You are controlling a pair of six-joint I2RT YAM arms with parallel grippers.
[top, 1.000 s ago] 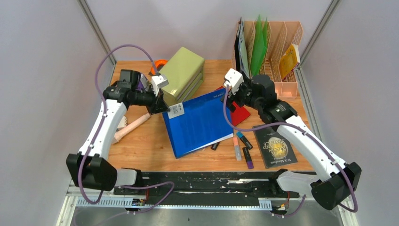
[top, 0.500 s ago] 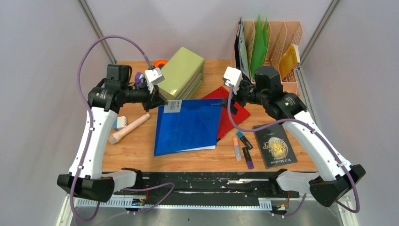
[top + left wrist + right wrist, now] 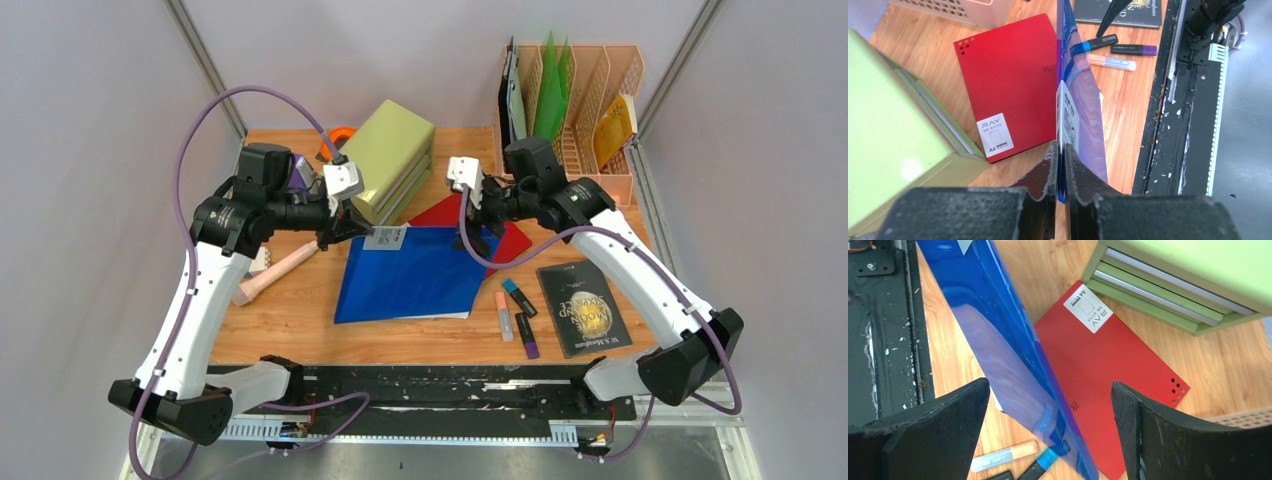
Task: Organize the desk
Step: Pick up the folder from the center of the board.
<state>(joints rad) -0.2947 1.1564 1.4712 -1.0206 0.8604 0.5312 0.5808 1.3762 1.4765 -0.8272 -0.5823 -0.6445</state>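
the glossy blue plastic folder [image 3: 410,272] sits mid-way on the orange-brown wooden surface [image 3: 300,318], its far edge lifted. its far-left corner is pinched in the left tool [image 3: 1060,155], and the right tool [image 3: 1048,390] hangs over its far-right corner with jaws spread wide. just behind the folder, an olive-green drawer chest [image 3: 390,160] blocks the way. a flat red plastic folder [image 3: 1008,85] lies partly beneath it. to its right, marker pens [image 3: 505,318] and a black paperback book [image 3: 583,310] crowd the boards. to its left lies a pale wooden handle [image 3: 280,270]; bare boards near the folder's front-left corner leave passage.

My left gripper [image 3: 1060,150] pinches a folder [image 3: 410,275] corner; my right gripper [image 3: 1049,385] gapes wide, both arms reaching inward.
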